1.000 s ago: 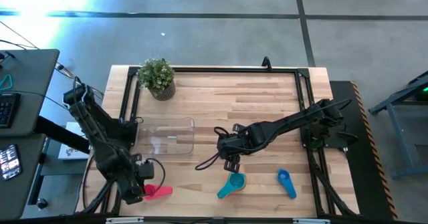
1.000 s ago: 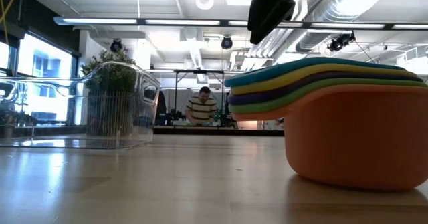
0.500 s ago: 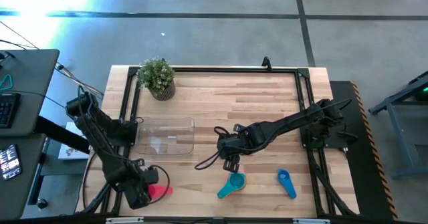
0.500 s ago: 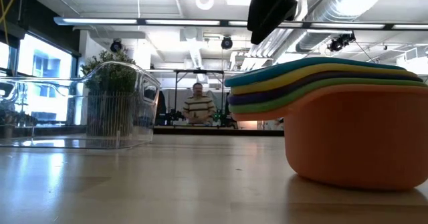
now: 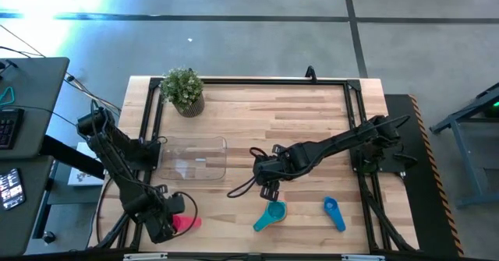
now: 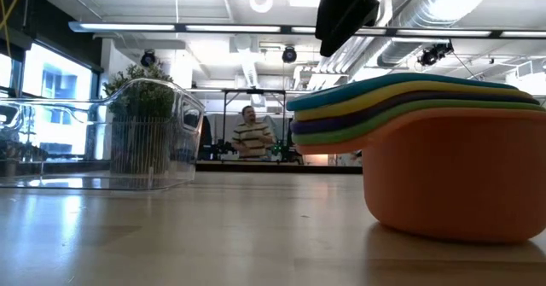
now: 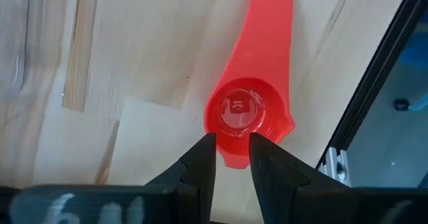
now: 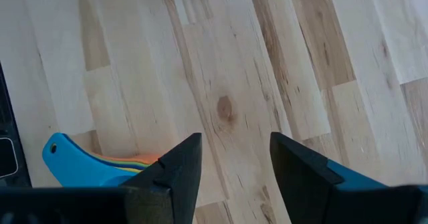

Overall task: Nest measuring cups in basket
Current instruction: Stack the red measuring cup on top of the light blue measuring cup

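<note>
The left gripper (image 7: 232,156) is low over the table (image 5: 312,121) at its near left corner, beside the frame rail. Its fingers (image 7: 200,164) stand a little apart above the edge of the red-pink cup (image 7: 244,110). That cup lies flat on the wood, bowl up, its handle pointing away from the gripper. From above only part of it shows, beside the left gripper (image 5: 168,214).

The right gripper (image 5: 269,185) hangs above the middle of the table, fingers (image 8: 177,167) spread and holding nothing. Just nearer than it sits the stack (image 5: 273,213) of nested cups, with the light blue one on top and its handle angled toward the near left. The low view shows the stack (image 6: 444,162) close up: orange at the bottom, then green, purple, yellow and light blue rims.

A single blue cup (image 5: 334,213) lies apart to the right of the stack. The basket (image 5: 195,158) stands left of centre, with no cups in it. A potted plant (image 5: 184,89) is at the far left corner. A person (image 6: 250,137) in a striped top is in the room beyond.
</note>
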